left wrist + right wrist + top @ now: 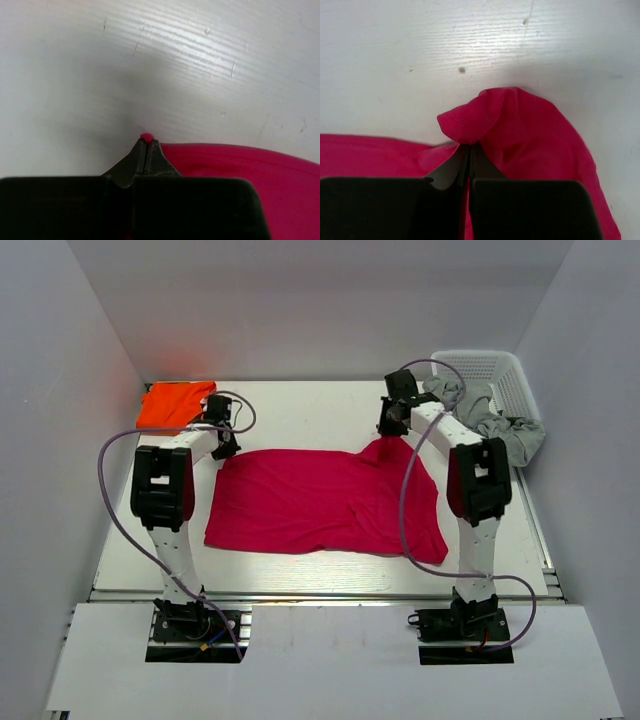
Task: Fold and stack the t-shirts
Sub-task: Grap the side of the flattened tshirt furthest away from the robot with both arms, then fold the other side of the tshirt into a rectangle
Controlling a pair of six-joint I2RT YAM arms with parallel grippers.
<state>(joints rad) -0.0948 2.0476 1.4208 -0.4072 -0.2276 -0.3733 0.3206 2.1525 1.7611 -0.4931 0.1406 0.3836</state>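
Observation:
The magenta-red t-shirt (320, 500) lies spread over the middle of the white table. My left gripper (224, 447) pinches its far left corner; a small tip of red cloth (146, 136) pokes out past the shut fingertips. At the far right corner my right gripper (390, 430) is shut on a bunched fold of the same shirt (505, 120), which humps up just beyond the jaws. The orange t-shirt (175, 403) sits folded at the back left corner of the table, behind the left gripper.
A white basket (495, 375) stands at the back right with grey cloth (500, 425) hanging over its rim, close to the right arm. White walls close in the table on three sides. The table's front edge (320, 592) runs just before the arm bases.

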